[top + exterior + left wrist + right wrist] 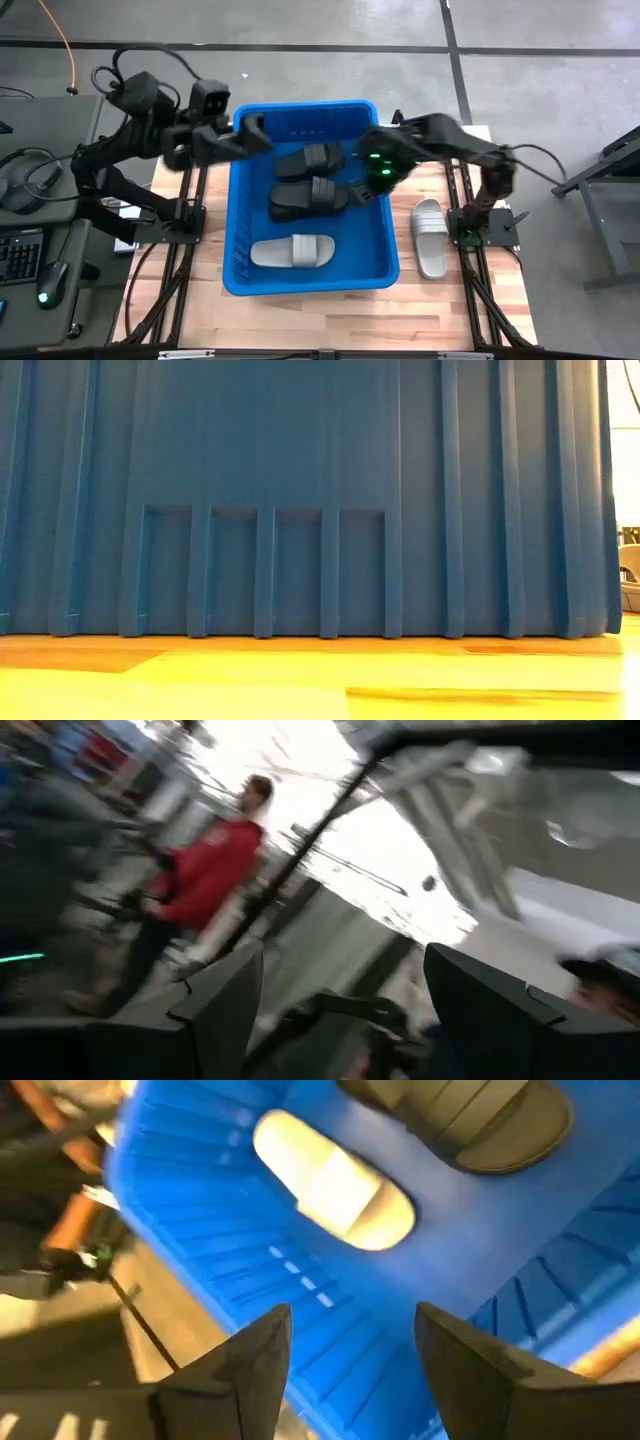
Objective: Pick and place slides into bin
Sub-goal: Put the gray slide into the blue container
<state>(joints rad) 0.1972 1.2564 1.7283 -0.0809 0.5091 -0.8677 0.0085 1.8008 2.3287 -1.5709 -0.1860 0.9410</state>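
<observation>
R gripper (350,1370) over bin's right side, fingers spread, nothing between them; wrist view looks down past them at blue floor, 1 light grey slide (335,1190) and edge of a black one (470,1120). Hovering just right of the 2 black slides (310,178), near bin's right wall. Outward from there: last slide left on table, light grey (430,237), just beside bin (310,285) outer right wall, on wood top, long axis running near-to-far alongside that wall. Lies off to R gripper's outer side and toward table's front edge, so R arm clearly nearer; judged next pick needs a swing out over the rim, then jaws set across the slide's width. L gripper (252,133) at bin's far-left corner, fingers apart, empty, well away from that slide. In bin already: 2 black, 1 grey.
</observation>
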